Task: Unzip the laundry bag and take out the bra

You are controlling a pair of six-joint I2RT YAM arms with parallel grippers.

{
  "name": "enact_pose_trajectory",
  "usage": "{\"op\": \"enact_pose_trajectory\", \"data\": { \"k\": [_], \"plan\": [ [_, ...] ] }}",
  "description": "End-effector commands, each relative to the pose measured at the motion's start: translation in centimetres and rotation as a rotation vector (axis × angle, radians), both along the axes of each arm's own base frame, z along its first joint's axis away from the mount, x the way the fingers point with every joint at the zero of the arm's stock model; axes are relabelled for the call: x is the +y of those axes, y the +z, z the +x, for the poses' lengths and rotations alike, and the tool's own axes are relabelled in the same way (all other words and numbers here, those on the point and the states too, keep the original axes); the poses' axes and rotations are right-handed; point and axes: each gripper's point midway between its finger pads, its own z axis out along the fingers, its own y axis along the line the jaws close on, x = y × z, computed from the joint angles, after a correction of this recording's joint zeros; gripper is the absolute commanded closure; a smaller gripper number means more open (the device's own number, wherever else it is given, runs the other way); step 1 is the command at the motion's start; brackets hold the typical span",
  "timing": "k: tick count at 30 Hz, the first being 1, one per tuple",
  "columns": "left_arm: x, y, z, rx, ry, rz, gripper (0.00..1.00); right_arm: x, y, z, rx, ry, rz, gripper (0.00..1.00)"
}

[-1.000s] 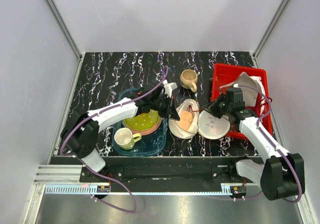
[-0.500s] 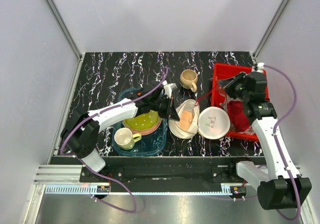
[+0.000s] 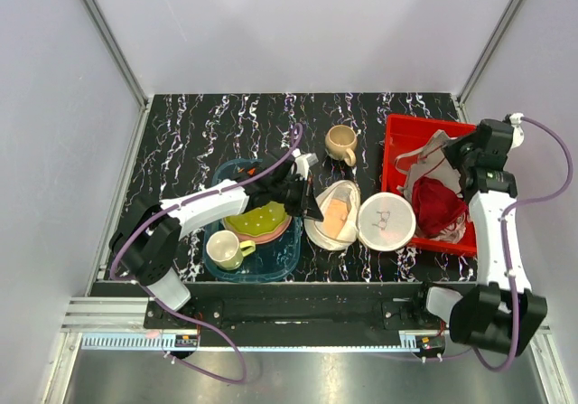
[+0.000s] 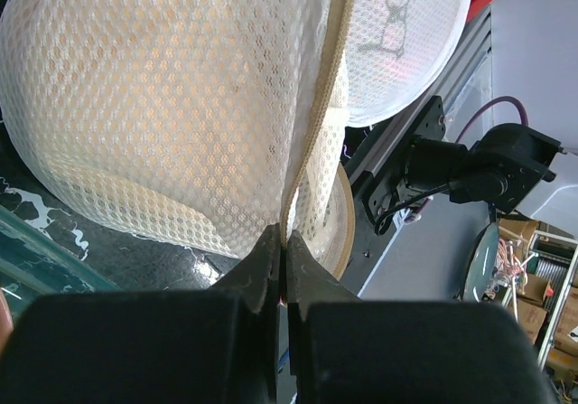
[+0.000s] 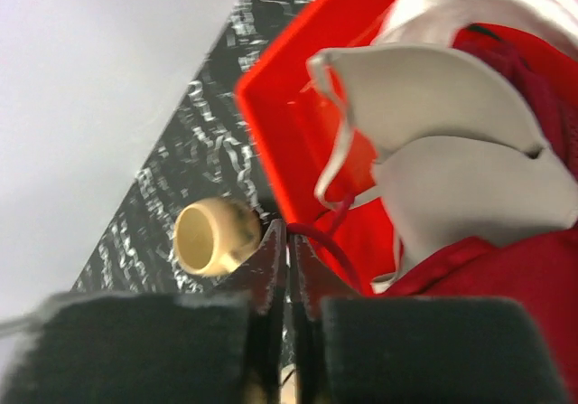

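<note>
The laundry bag (image 3: pixel 386 220) lies open as two round off-white halves in the middle of the table. The right half shows a black line drawing. The peach-orange bra (image 3: pixel 336 216) lies in the left half. My left gripper (image 3: pixel 312 207) is shut on the rim of that left half; in the left wrist view the jaws (image 4: pixel 284 241) pinch the bag's mesh (image 4: pixel 163 106) edge. My right gripper (image 3: pixel 450 154) is over the red bin (image 3: pixel 397 128), shut on a thin red strap (image 5: pixel 318 239) of the red garment (image 3: pixel 438 207).
A grey-beige bra (image 3: pixel 433 155) lies in the red bin with the red garment; it also shows in the right wrist view (image 5: pixel 442 124). A tan cup (image 3: pixel 340 142) stands behind the bag. A blue tray (image 3: pixel 271 264) at the left holds green and pink plates and a yellow mug (image 3: pixel 226 250).
My right gripper has moved from beside the open bag to the right and back over the red bin, drawing the red garment's strap with it. The left gripper has stayed on the bag's rim.
</note>
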Motion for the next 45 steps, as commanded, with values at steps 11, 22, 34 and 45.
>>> {"op": "enact_pose_trajectory", "data": {
  "k": [11, 22, 34, 45],
  "plan": [
    [-0.2, 2.3, 0.6, -0.063, 0.030, -0.064, 1.00, 2.9, 3.5, -0.7, -0.057, 0.215, 0.071, 0.00],
    [0.0, 2.7, 1.1, -0.105, -0.006, -0.005, 1.00, 17.6, -1.9, -6.7, 0.078, 0.636, 0.041, 0.07],
    [-0.4, 1.6, 1.9, -0.089, 0.002, 0.017, 1.00, 26.1, -10.5, -8.6, 0.190, 0.890, 0.022, 0.82],
    [0.2, 0.9, 1.9, -0.097, 0.016, 0.050, 1.00, 24.0, -18.9, -6.8, 0.456, 0.794, -0.205, 0.43]
  ]
}}
